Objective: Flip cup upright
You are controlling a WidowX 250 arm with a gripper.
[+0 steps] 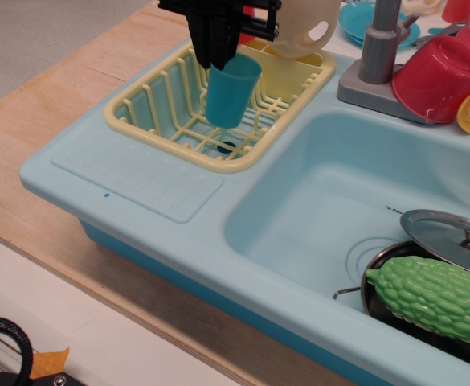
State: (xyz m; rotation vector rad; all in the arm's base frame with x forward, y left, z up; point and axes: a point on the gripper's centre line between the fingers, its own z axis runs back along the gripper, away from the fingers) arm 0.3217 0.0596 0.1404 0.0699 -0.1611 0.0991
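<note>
The teal-blue cup [230,92] hangs upright, mouth up, above the yellow dish rack [158,100]. My black gripper [221,58] is shut on the cup's rim from above, near the rack's far side. The cup's base is clear of the rack's bars. The upper part of the gripper is cut off by the top edge of the view.
The rack sits in a light blue toy sink unit [138,173] on a wooden table. A cream jug [303,24] leans at the rack's far end. A grey faucet [379,48], a red cup [437,78], a pot lid [447,233] and a green bumpy vegetable [431,296] are to the right.
</note>
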